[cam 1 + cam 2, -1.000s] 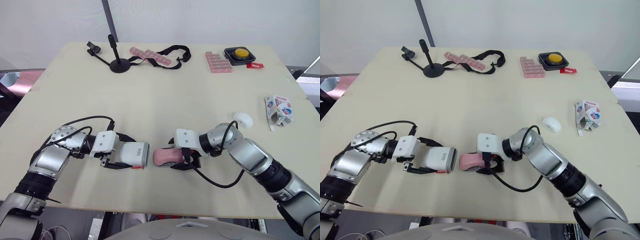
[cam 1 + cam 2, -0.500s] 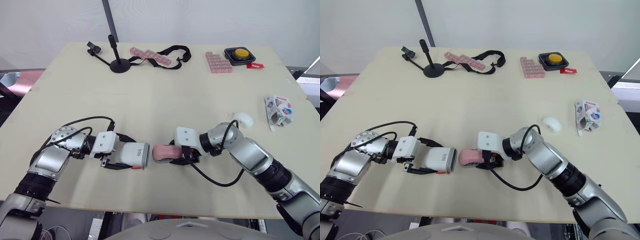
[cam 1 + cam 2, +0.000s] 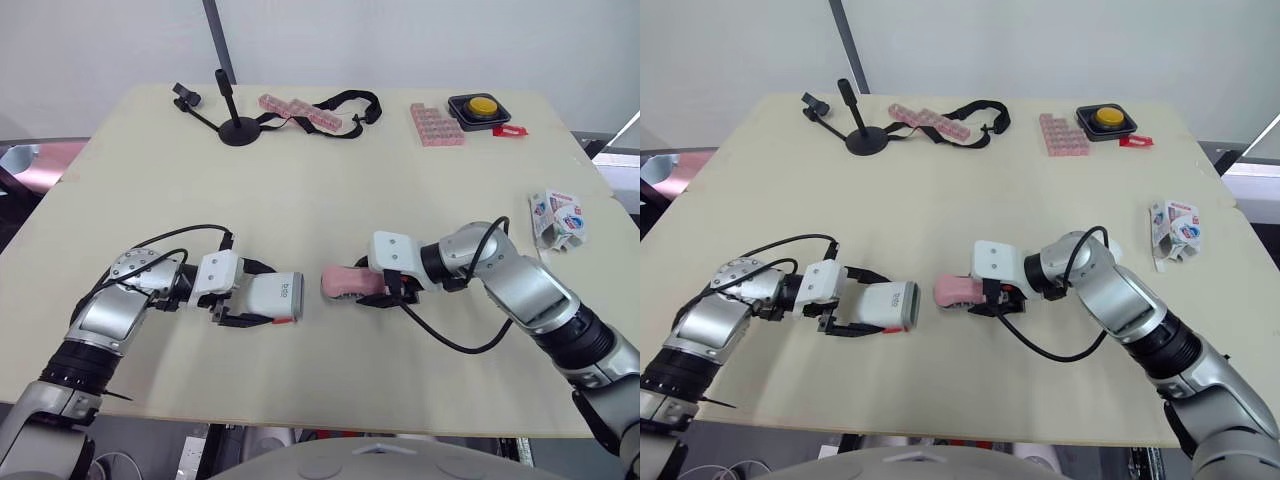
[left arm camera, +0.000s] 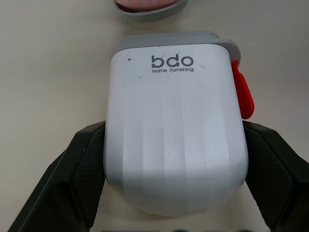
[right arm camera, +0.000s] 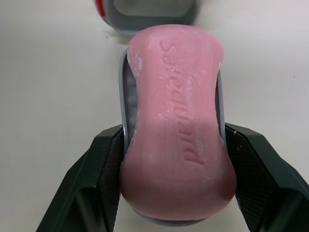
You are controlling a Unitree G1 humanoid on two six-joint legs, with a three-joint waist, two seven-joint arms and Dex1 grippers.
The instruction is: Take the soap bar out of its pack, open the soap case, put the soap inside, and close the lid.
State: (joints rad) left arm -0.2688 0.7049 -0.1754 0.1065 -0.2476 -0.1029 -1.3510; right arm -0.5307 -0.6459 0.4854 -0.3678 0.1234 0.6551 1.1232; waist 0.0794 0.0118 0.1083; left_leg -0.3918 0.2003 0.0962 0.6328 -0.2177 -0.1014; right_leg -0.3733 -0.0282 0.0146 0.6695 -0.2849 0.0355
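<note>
Both pincers are seen clamped on a load. By the right gripper (image 3: 370, 290) a shallow grey tray (image 5: 123, 96) is pinched across its width, the fingers spread only as wide as the tray and pressed to its two long rims. The pink soap (image 5: 176, 121) lies in that tray, embossed face up; whether its flanks are also touched cannot be told. By the left gripper (image 3: 252, 296) the white soap case (image 4: 174, 125) is held across its sides, its mouth turned toward the tray, with a red tab (image 4: 241, 92) showing at one side. Both loads are found near the front edge of the table (image 3: 320, 180), about midway along it, with a gap between case mouth and soap. The torn pack (image 3: 557, 220) lies by the right edge.

The soap is judged stiff, fairly dense and slick-skinned, easily scuffed or squeezed out by a hard pinch, so hold is better taken on the tray's rims than on the bar. The case is judged to be light, hard plastic with smooth walls, best gripped at mid-length across its sides so that no twist is allowed when the tray is slid in.
</note>
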